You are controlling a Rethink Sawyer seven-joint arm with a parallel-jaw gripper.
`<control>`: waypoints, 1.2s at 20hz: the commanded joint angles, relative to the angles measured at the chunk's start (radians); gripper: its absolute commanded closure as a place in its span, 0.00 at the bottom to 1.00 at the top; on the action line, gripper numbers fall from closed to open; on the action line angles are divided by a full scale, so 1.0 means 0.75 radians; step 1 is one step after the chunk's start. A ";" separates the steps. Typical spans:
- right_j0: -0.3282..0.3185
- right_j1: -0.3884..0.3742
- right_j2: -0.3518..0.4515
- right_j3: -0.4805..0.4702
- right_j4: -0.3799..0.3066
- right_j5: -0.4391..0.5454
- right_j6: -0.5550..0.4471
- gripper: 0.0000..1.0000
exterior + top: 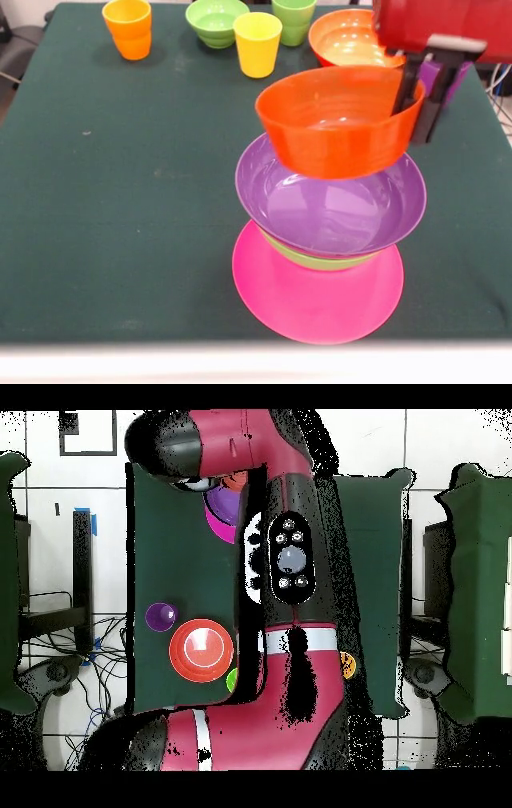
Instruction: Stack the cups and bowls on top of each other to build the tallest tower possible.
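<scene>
Green-clothed worktop (120, 200) carries the tower (328, 240): pink base, green bowl, purple bowl (336, 210). Gripper (422, 88) pinches the rim of 1 orange-red bowl (336, 120), held tilted just above. Recommendation: level and centre it over the purple bowl before releasing.

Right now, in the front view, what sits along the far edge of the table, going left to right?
Orange cup → green bowl → yellow cup → green cup → orange-red bowl.

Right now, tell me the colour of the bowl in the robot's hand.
Orange-red. The held bowl shows best in the front view, gripped at its rim by the hand.
</scene>
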 commanded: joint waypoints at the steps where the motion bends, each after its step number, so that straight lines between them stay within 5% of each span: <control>1: 0.037 0.076 -0.086 -0.050 -0.041 0.191 0.151 1.00; 24: 0.135 0.097 -0.242 0.031 0.061 0.060 0.243 1.00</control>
